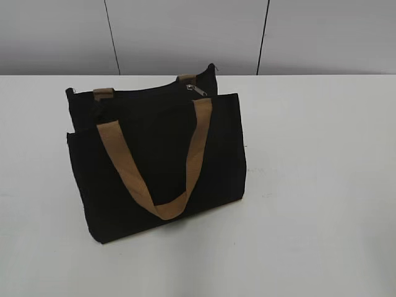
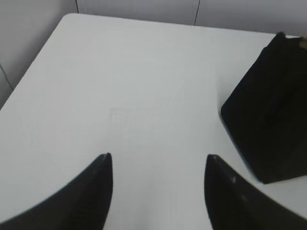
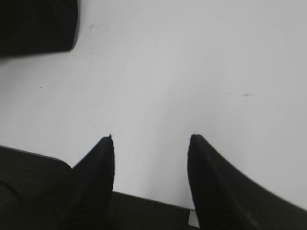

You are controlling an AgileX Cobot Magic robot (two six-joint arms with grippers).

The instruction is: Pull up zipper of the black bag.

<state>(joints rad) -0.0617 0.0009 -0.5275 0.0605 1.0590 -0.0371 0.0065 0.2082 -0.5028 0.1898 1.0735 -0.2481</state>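
The black bag (image 1: 154,161) stands upright on the white table (image 1: 322,185), left of centre in the exterior view. One tan handle (image 1: 162,167) hangs down its front panel. The zipper runs along the top edge, and its silver pull tab (image 1: 198,91) sits near the right end. No arm shows in the exterior view. My left gripper (image 2: 158,157) is open and empty above bare table, with the bag's end (image 2: 268,115) to its right. My right gripper (image 3: 151,138) is open and empty, and a corner of the bag (image 3: 36,24) shows at the upper left.
A grey panelled wall (image 1: 185,34) stands behind the table's far edge. The table's left corner and edge (image 2: 29,76) show in the left wrist view. A dark flat edge (image 3: 144,211) lies under the right gripper at the bottom of the right wrist view.
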